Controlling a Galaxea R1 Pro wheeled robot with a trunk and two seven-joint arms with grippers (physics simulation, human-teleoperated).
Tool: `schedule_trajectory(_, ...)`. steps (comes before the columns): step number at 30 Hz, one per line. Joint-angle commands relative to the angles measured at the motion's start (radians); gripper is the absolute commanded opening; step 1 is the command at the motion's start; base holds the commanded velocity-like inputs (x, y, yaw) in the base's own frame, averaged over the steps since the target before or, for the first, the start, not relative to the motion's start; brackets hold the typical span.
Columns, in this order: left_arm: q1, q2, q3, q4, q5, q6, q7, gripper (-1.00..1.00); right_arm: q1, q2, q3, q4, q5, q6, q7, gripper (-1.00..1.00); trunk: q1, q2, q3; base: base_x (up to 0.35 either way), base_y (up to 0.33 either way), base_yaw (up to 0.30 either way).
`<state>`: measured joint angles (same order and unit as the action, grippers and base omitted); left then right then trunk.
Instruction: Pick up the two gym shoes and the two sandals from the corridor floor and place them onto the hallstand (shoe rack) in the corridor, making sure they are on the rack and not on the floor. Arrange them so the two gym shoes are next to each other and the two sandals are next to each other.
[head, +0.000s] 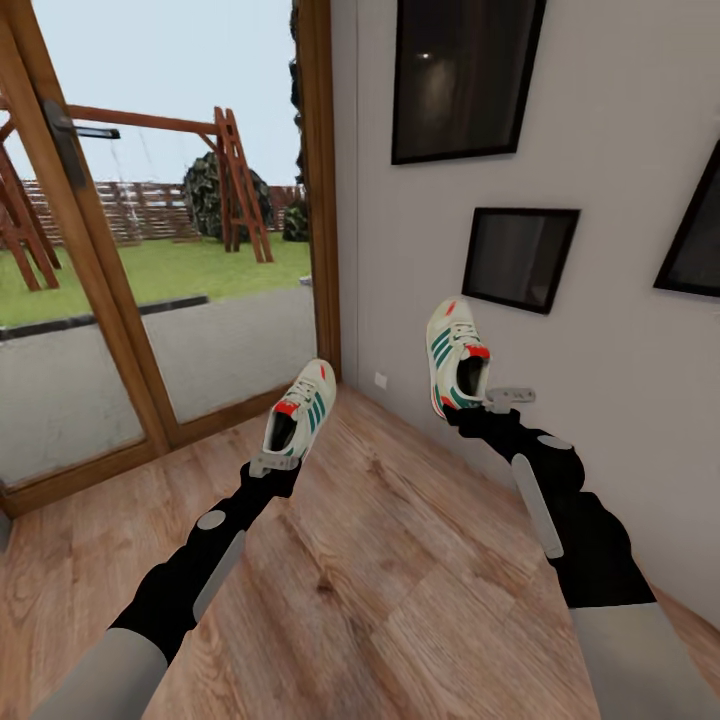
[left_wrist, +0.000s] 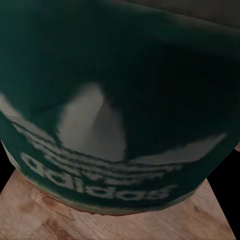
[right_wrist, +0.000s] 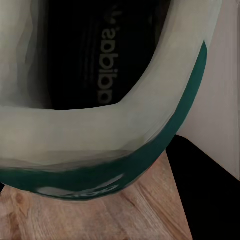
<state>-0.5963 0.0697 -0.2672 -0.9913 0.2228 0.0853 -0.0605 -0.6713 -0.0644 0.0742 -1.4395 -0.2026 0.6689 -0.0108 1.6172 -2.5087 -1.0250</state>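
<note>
Gym shoes up in the air now, one in each gripper, both well off the wood floor (head: 400, 600). Left gripper (head: 272, 463) closed on the heel of the left shoe (head: 300, 408), toe pointing up and away, near the glass door (head: 180, 300). Right gripper (head: 497, 402) closed on the heel end of the right shoe (head: 455, 358), toe up, close beside the grey wall (head: 600, 150) with its dark picture frames (head: 520, 255). Up close from the left wrist, green heel tab with white letters (left_wrist: 100, 145); from the right wrist, white heel rim and green stripe (right_wrist: 125, 140), dark inside. Picking-up part looks done for these two; carrying part in hand. Next, probably a turn to find the shoe rack, then both shoes set down side by side on a shelf, with sandals left for later. Both arms stretched forward and a little up, left one lower, right one higher and nearer the wall. Careful there: might bump the wall while turning.
</note>
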Motion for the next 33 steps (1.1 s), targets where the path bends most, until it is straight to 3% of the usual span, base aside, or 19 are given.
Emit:
schedule_trajectory(1,0.000,0.001,-0.002,-0.001,0.010,0.005,-0.001,-1.00,-0.001,-0.001,0.001,-0.001,-0.003,0.005,-0.001,-1.00,-0.001,0.000,0.005,0.000,0.000,0.000)
schedule_trajectory(9,0.000,0.001,-0.002,-0.001,0.010,0.006,-0.001,-1.00,-0.001,-0.001,0.001,-0.001,-0.003,0.005,-0.001,-1.00,-0.001,0.000,0.026,0.000,0.000,0.000)
schedule_trajectory(18,0.000,0.001,-0.003,-0.001,0.010,0.006,-0.001,-1.00,-0.001,-0.001,0.001,-0.001,-0.003,0.005,-0.001,-1.00,-0.006,0.003,0.075,0.000,0.000,0.000)
schedule_trajectory(27,0.000,0.001,-0.003,-0.001,0.010,0.005,-0.001,-1.00,-0.001,-0.001,0.001,-0.001,-0.003,0.005,-0.001,-1.00,-0.006,0.003,0.090,0.000,0.000,0.000)
schedule_trajectory(33,0.000,0.000,-0.003,-0.001,0.010,0.006,-0.001,-1.00,-0.001,-0.001,0.001,-0.001,-0.003,0.005,-0.001,-1.00,-0.007,0.004,0.115,0.000,0.000,0.000)
